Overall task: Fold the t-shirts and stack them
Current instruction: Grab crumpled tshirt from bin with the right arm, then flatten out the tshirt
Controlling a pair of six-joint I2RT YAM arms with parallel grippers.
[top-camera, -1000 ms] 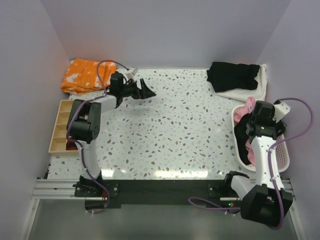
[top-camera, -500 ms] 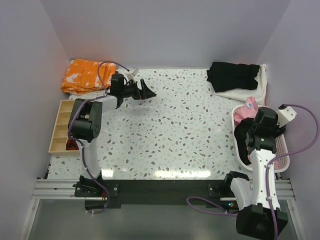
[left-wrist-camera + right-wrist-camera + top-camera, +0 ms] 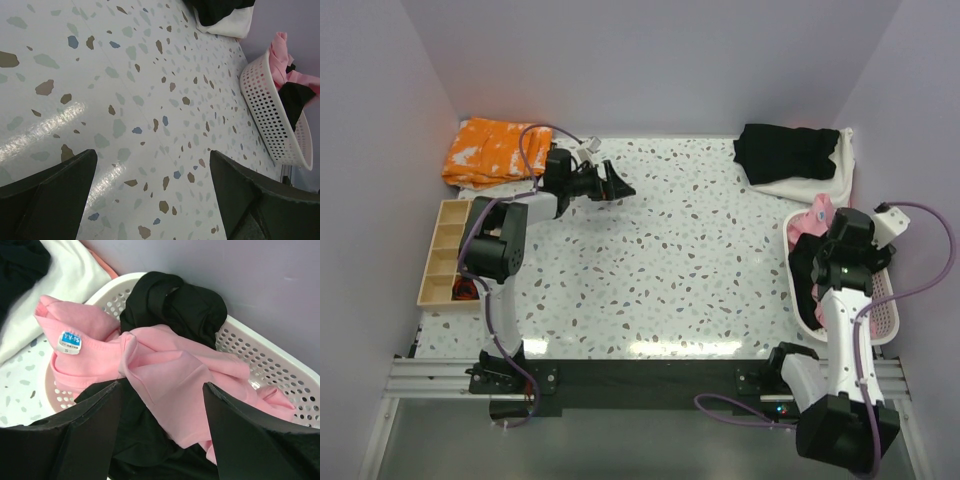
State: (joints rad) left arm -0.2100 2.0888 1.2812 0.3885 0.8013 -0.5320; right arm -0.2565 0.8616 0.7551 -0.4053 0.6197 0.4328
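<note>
Status: early-to-mid, most of the work is left.

- Done so far, as it looks: a black t-shirt (image 3: 788,150) lies on top of an off-white t-shirt (image 3: 817,186) at the far right corner of the counter (image 3: 660,260). That reads as the stack. From the overhead view I can't tell how cleanly either one is folded.
- Not done: the pink t-shirt (image 3: 170,360) is bunched up in the white basket (image 3: 260,347) at the right edge of the counter. It is tangled with a second black shirt (image 3: 175,305), which is draped over the basket's right rim. More black fabric sits under the pink; it could be the same shirt or another, can't tell.
- Right tool (image 3: 162,385): hanging right over the basket, jaws apart with the pink fabric just below the gap. Not clamped on anything.
- Left tool (image 3: 618,182): jaws fully spread, nothing in them. It is parked above bare counter near the middle, well away from the basket and the stack.
- The middle of the counter has no shirt laid out for folding.

My read of the current step: pick the pink shirt out of the basket. After that come spreading, folding and stacking it, then the same for the black one. Main risk is the pink dragging the black up with it, since the two are wrapped together.
</note>
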